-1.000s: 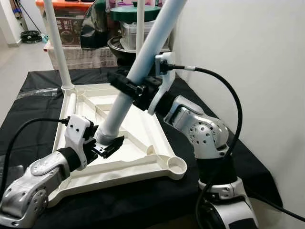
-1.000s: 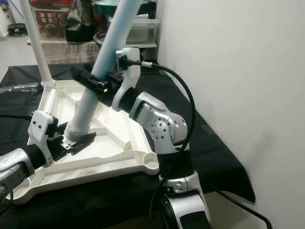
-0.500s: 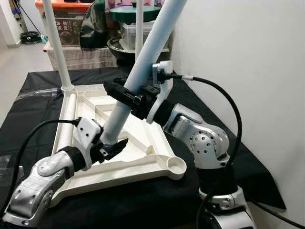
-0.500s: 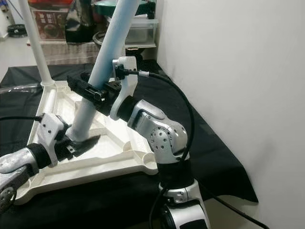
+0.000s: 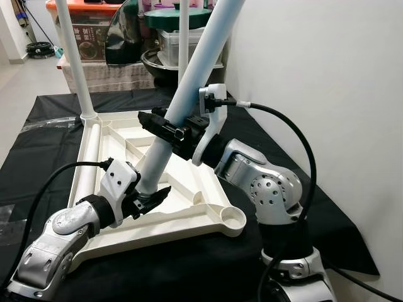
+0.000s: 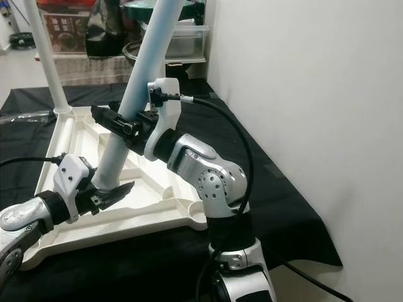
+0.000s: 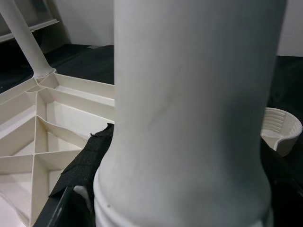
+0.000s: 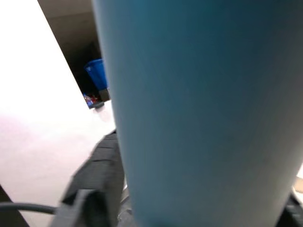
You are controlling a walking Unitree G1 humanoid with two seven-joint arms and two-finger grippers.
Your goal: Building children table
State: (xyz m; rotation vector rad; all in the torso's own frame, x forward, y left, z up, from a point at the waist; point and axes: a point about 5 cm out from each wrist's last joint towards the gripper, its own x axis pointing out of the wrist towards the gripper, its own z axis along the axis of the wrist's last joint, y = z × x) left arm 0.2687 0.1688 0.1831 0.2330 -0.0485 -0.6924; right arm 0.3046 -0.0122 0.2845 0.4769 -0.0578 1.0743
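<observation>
no readable text, labels or numbers on anything.

The pale blue leg (image 5: 189, 94) runs off the frame at 12 o'clock; its foot is hidden behind the left gripper (image 5: 148, 198), whose far finger cannot be seen.

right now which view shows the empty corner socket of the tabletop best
The left eye view: the empty corner socket sits whole and unblocked at the tabletop's near corner. The right eye view shows it partly behind the right arm. The left wrist view catches its ribbed rim beside the table leg. The right wrist view is too close on the leg.
</observation>
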